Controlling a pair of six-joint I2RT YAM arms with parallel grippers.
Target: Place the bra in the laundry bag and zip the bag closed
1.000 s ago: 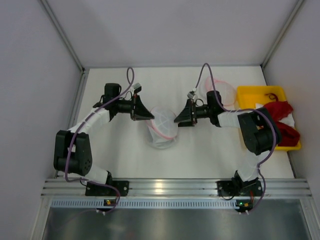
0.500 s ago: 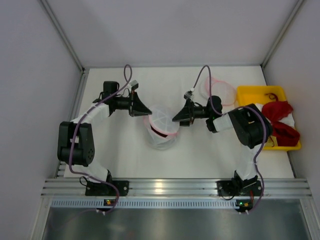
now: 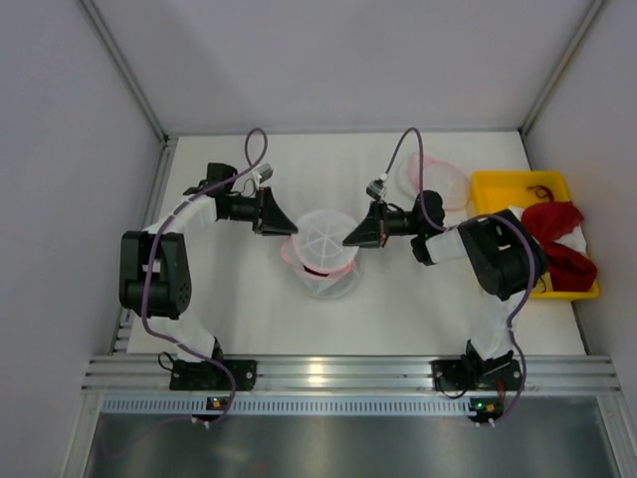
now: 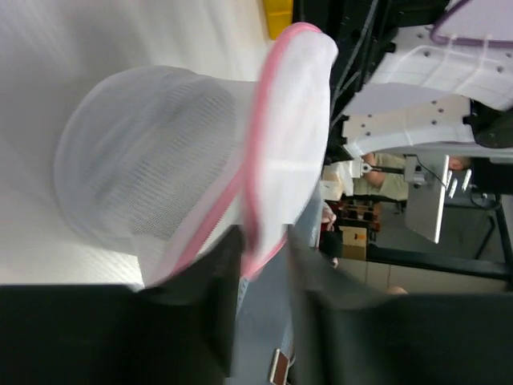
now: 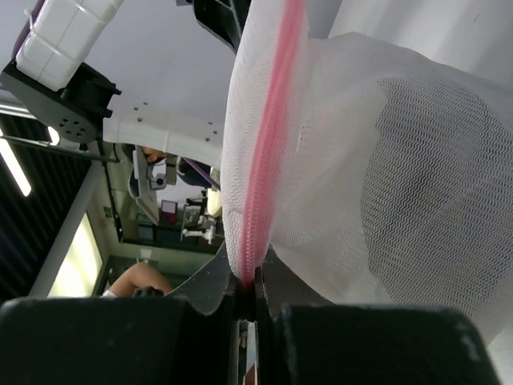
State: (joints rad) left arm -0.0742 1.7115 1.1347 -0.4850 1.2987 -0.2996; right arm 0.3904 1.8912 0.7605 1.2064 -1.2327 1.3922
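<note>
The left hand is letting go of the pink zip trim [image 5: 258,176] at its left, the right hand [image 3: 348,239] is clamped at its right, holding the laundry bag [image 3: 326,251] over the mid tabletop [image 3: 249,309], so keep the rim steady and confirm the bra, unclear through the mesh, is inside.

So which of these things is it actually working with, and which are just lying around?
In use: the laundry bag, held at its pink rim by the right gripper, the left gripper letting go.
Lying about: a second mesh bag, the yellow tray, the red garments.
</note>
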